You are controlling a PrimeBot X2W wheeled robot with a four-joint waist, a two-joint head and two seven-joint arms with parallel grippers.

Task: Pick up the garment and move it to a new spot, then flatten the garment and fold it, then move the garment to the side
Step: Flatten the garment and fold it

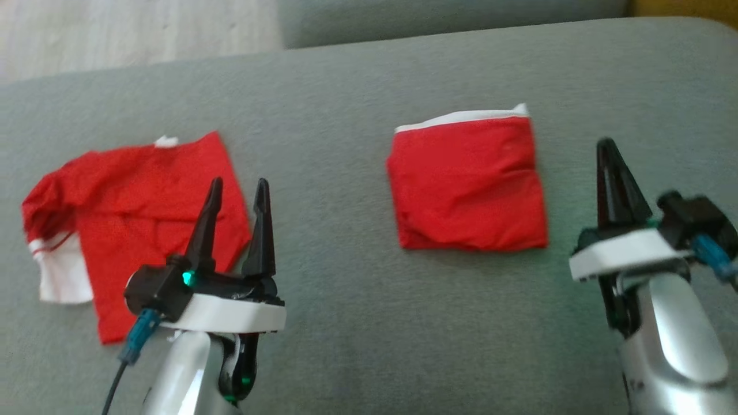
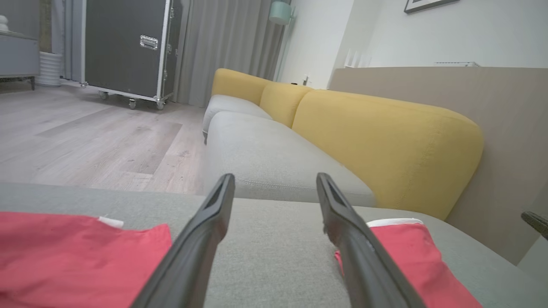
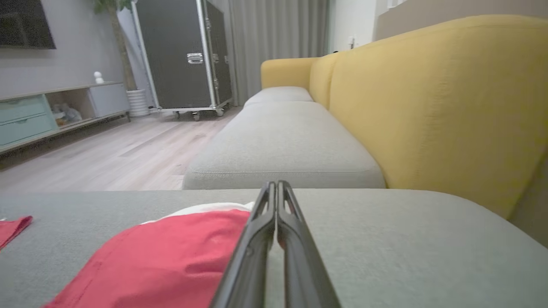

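Over the near edge of a grey sofa cushion (image 1: 357,323), the left tool (image 1: 240,183) hangs with its two dark fingers spread wide and nothing between them. The right tool (image 1: 605,144) stands at the right with its fingers pressed together, gripping nothing. From the head view the left tool's fingers cross the right edge of a red shirt (image 1: 144,219) that lies loosely folded at the cushion's left, with a white cuff at its near left and a white tag at its far edge. Whether they touch the cloth cannot be told. In the left wrist view the left tool (image 2: 275,177) frames bare grey fabric between the two pieces of clothing. A folded red garment (image 1: 467,184), a neat square with a white band along its far edge, rests right of centre. It sits just left of the right tool (image 3: 276,184) and apart from it. Beyond the cushion runs a second grey seat (image 3: 282,145) with a yellow backrest (image 3: 428,107) on its right. Farther off, a black wheeled case (image 3: 184,55) stands on the pale wood floor (image 2: 85,141) before grey curtains (image 2: 231,47).
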